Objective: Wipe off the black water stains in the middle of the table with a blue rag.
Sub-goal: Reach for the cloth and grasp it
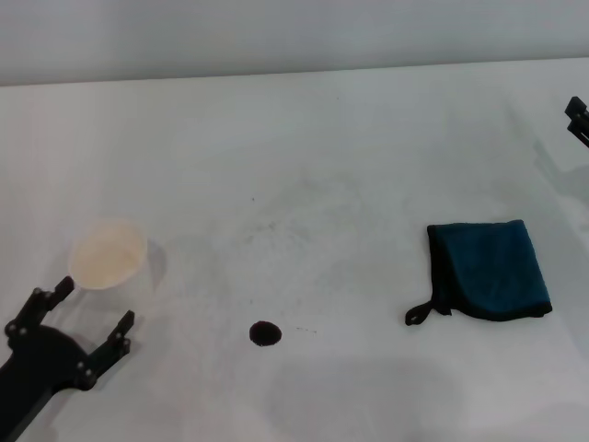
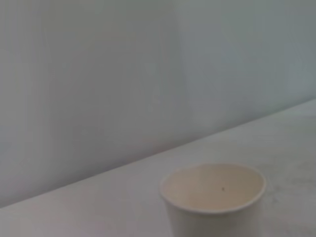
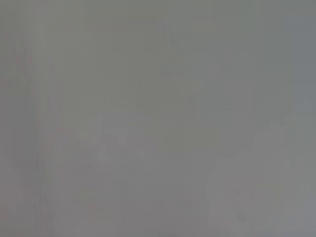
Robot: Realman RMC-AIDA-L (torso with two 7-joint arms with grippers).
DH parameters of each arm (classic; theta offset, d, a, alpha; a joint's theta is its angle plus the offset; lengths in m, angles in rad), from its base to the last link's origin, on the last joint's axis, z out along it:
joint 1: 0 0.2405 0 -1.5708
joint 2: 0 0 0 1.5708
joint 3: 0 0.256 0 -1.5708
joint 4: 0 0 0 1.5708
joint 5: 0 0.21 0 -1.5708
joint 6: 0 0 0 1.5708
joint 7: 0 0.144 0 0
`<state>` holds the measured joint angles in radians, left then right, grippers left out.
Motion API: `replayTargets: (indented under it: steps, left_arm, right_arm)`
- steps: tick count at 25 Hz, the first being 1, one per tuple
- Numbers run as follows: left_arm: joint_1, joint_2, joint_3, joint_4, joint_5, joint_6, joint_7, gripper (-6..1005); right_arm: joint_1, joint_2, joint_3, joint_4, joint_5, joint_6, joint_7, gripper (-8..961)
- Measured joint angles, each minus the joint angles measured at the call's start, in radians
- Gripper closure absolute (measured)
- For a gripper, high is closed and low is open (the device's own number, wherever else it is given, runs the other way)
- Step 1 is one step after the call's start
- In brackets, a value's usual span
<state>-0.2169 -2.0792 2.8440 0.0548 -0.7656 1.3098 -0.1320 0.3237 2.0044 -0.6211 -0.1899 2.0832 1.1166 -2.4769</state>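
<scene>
A white paper cup is standing upright on the wide white matte table, and its inside is showing only bare off-white paper. My left gripper is hovering just beside the cup, fingers spread wide, holding nothing. The small round black water stain is lying to the cup's right, nearer me. The folded teal-blue rag with black edging is lying well to the right of the stain. My right gripper is peeking in past the rag; I cannot tell its opening.
</scene>
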Motion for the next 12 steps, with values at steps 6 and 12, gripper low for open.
replayTargets:
  steps: [6, 12]
  left_arm:
    - [0.053, 0.000, 0.000, 0.002, -0.040, 0.029, 0.001, 120]
    - [0.103, 0.001, 0.000, -0.005, -0.147, 0.055, -0.002, 120]
  right_arm:
    - [0.009, 0.001, 0.000, -0.003, 0.000, -0.004, 0.002, 158]
    - [0.014, 0.001, 0.001, -0.003, 0.004, -0.002, 0.006, 159]
